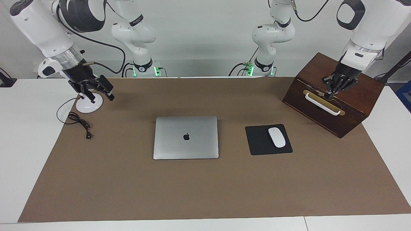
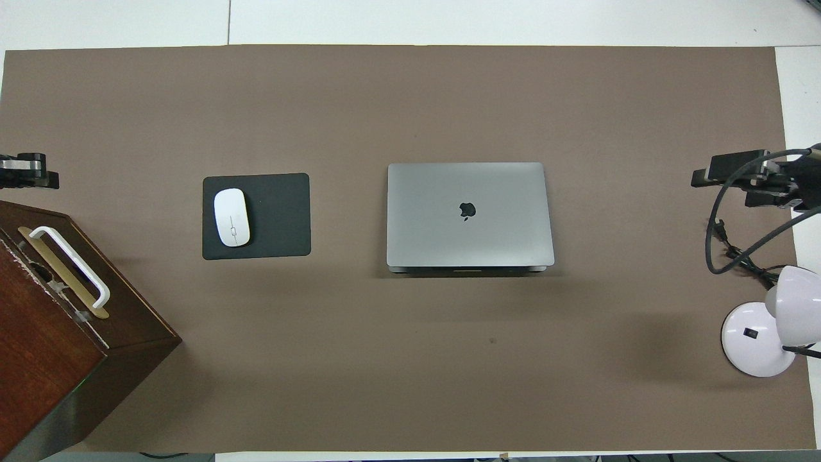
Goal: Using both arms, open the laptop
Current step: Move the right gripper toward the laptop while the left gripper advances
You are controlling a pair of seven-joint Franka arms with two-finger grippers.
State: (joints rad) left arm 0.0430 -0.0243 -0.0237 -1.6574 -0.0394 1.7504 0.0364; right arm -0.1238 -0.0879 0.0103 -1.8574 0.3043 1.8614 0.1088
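The laptop (image 1: 186, 138) lies closed and flat on the middle of the brown mat, its silver-grey lid with the dark apple logo facing up; it also shows in the overhead view (image 2: 468, 215). My right gripper (image 1: 98, 95) hangs open and empty over the mat, off to the side of the lamp's base at the right arm's end of the table, well apart from the laptop; the overhead view shows it too (image 2: 731, 174). My left gripper (image 1: 332, 92) hangs beside the wooden box at the left arm's end, also far from the laptop, and only its tip shows in the overhead view (image 2: 32, 173).
A black mouse pad (image 1: 257, 141) with a white mouse (image 1: 276, 137) lies beside the laptop toward the left arm's end. A dark wooden box (image 1: 353, 106) with a white handle (image 1: 322, 104) stands there. A white desk lamp (image 2: 757, 340) and its black cord (image 1: 78, 123) sit at the right arm's end.
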